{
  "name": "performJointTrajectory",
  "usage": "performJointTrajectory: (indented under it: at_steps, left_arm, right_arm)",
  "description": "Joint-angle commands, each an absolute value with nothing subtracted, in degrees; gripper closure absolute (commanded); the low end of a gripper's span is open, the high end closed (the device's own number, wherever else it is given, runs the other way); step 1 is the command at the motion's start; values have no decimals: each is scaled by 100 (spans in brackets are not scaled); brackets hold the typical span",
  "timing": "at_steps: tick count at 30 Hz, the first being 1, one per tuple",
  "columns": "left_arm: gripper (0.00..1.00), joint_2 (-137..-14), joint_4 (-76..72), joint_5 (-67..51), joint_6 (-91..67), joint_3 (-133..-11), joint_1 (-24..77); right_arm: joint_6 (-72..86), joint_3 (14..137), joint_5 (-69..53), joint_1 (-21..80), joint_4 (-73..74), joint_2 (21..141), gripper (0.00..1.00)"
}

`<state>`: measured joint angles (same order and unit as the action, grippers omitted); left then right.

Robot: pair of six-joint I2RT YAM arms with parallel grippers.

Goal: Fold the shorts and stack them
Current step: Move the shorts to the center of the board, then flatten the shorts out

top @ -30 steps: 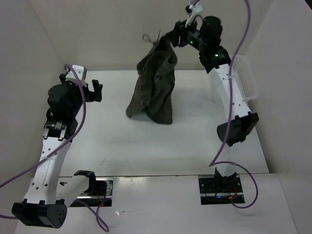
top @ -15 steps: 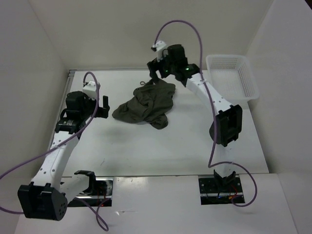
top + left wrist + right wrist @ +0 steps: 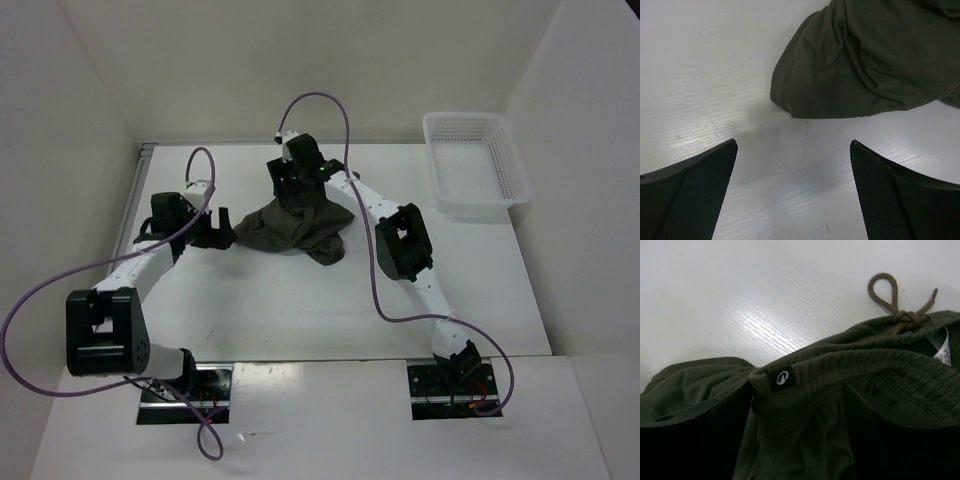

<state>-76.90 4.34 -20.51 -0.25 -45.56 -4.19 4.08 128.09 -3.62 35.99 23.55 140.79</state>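
The dark olive-green shorts (image 3: 296, 232) lie crumpled in a heap on the white table, a little left of centre. My right gripper (image 3: 297, 193) is down on the heap's far edge. In the right wrist view its dark fingers (image 3: 695, 440) stand wide apart, with the ribbed waistband (image 3: 840, 367) and its black logo tag between them; the knotted drawstring (image 3: 892, 302) lies on the table beyond. My left gripper (image 3: 222, 228) hovers low, just left of the heap. It is open and empty (image 3: 793, 147), and a leg hem of the shorts (image 3: 860, 65) lies a short way ahead.
A white plastic mesh basket (image 3: 470, 118) stands at the table's far right. White walls close in the left, back and right sides. Purple cables loop above both arms.
The right arm swung down and to the left, from holding the shorts hanging high to laying them in a heap, and its jaws opened. The left arm reached in towards the heap's left edge.
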Motion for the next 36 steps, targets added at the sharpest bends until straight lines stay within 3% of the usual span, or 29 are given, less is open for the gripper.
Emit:
performJointTrajectory:
  at_steps: [1, 5, 7, 13, 15, 18, 20, 23, 27, 28, 33, 36]
  left_arm:
    - [0, -8050, -307, -2733, 0, -4509, -509]
    - [0, -8753, -606, -2926, 0, -4509, -510]
    - [0, -9051, -606, -2927, 0, -4579, -510]
    - [3, -9719, -562, -2593, 0, -4764, -510]
    - [7, -9852, -685, -2593, 0, -4965, -510]
    - [26, -10142, -686, -2593, 0, -5263, -510]
    - [32, -10327, -738, -2593, 0, -5405, -510]
    - [57, -10538, -914, -2839, 0, -5546, -510]
    - [91, -10722, -1072, -2777, 0, -5827, -510]
    - [98, -10723, -1072, -2777, 0, -5888, -510]
    - [100, -10539, -1239, -2944, 0, -6642, -939]
    - [100, -10241, -959, -2865, 0, -7723, -1457]
  right_arm:
    - [756, 13342, 133, 3665, 2074, 14088, 24]
    - [835, 13080, -149, 3665, 2136, 14089, 25]
    - [896, 12991, -149, 3665, 2188, 14089, 34]
    - [896, 12656, -412, 3665, 2241, 13904, 41]
    - [896, 12577, -536, 3665, 2241, 13852, 48]
    - [896, 12524, -432, 3665, 2189, 13852, 59]
    - [896, 12472, -308, 3665, 2188, 13852, 69]
    - [827, 12472, -308, 3665, 2188, 13852, 79]
    - [589, 12778, -167, 3665, 2136, 13852, 100]
    - [467, 12866, -106, 3665, 2136, 13799, 100]
    - [264, 14217, 482, 3613, 1916, 14044, 100]
    - [115, 16618, 1427, 3612, 1784, 14517, 100]
